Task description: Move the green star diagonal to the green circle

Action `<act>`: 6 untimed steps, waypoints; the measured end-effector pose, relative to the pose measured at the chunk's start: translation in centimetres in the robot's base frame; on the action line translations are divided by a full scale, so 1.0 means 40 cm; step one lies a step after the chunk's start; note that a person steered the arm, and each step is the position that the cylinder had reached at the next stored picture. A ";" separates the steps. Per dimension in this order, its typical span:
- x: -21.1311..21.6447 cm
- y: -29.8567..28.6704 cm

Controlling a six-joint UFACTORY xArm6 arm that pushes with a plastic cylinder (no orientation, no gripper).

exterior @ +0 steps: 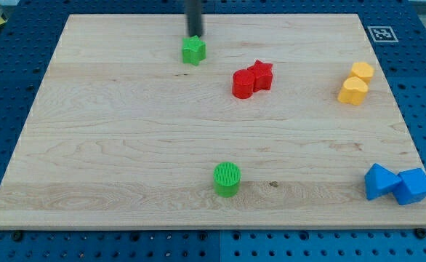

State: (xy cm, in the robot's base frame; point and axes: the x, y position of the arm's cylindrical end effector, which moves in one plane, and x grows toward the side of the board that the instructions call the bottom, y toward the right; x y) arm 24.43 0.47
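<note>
My tip (195, 35) sits just above the green star (193, 50) in the view, at the star's top edge; touching or a hair apart, I can't tell. There's no pincer on this arm, only the dark rod coming straight down from the view's top, so nothing is apart, together or clamped.

Taking the green star as landmark:
- The star lies near the top edge of the wooden board (111, 138), a bit left of the board's middle.
- The red star (262, 74) is to its right and slightly lower. It touches a second red block (243, 84), rounded, exact shape unclear, on its lower left.
- Two yellow blocks (356, 82) sit far to the right of the green star, near the board's right edge, one touching the other along a diagonal.
- The green circle (227, 179) is well below the star and slightly to the right, near the board's bottom edge, well apart from it.
- Two blue blocks (396, 183), angular and touching, are at the far lower right corner.

The board rests on a blue pegboard table (9, 80).
</note>
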 end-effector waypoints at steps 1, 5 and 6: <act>0.061 0.155; 0.124 -0.106; 0.045 -0.183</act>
